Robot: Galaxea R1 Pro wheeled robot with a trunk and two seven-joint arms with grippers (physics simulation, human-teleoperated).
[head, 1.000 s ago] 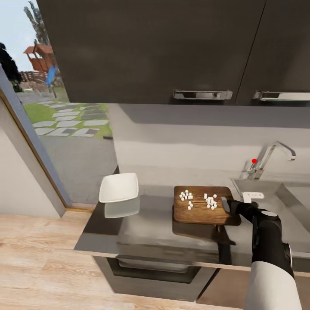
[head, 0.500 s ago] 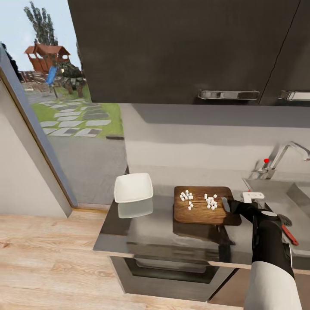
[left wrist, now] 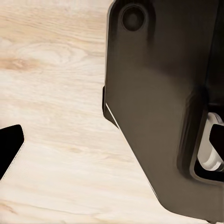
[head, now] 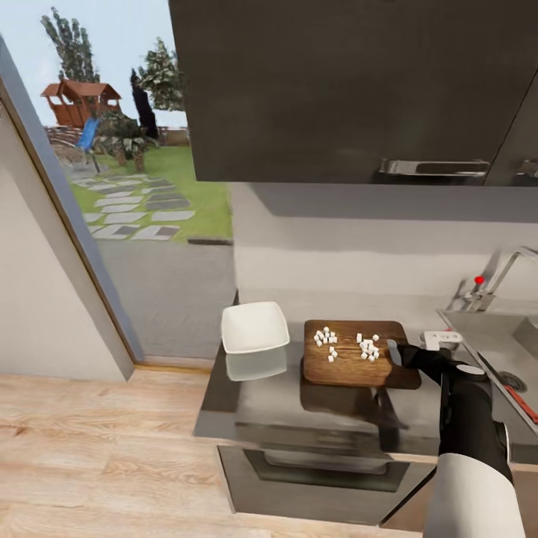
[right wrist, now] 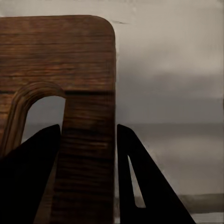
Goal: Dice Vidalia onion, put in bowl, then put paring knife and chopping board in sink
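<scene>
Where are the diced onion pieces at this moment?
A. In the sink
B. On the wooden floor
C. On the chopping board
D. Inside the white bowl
C: the white onion pieces lie in two small clusters on the chopping board, while the bowl beside it holds nothing.

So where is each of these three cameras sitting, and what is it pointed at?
Head view: up on the robot's head, looking down over the countertop, white bowl, chopping board with diced onion and sink; its right arm reaches to the right gripper.
Left wrist view: on the left arm, facing the wooden floor beside a dark robot part.
Right wrist view: on the right arm, looking along its fingers, which straddle the board's handle end.
Shared: head and right wrist views both show the chopping board.
</scene>
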